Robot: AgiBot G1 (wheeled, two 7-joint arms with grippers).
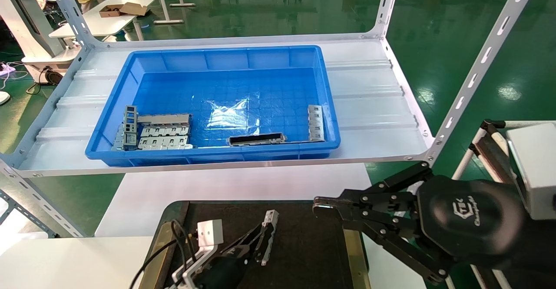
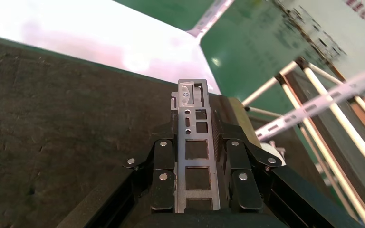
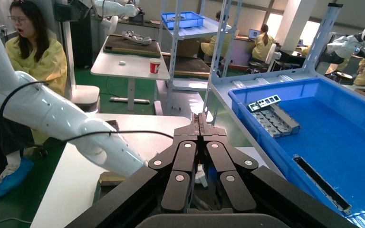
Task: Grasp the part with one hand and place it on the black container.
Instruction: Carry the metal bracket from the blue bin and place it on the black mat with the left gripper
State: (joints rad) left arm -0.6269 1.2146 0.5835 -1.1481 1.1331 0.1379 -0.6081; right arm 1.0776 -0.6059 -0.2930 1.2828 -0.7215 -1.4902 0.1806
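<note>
Pinching the part (image 2: pixel 196 156) between my left gripper's (image 1: pixel 263 237) fingers (image 2: pixel 163 175) just above the black container (image 1: pixel 299 245), I judge a tilted release could skid it toward the brass-edged rim, while my right gripper (image 1: pixel 323 206), fingers together, hangs nearby in front of the blue bin (image 1: pixel 217 102).

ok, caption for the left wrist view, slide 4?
Left gripper shut on the part, holding it just above the black container.

factory floor | green epoxy floor (image 1: pixel 478 41) | slotted steel racking (image 1: pixel 486 58) | yellow-coated workers (image 3: pixel 33 57)
</note>
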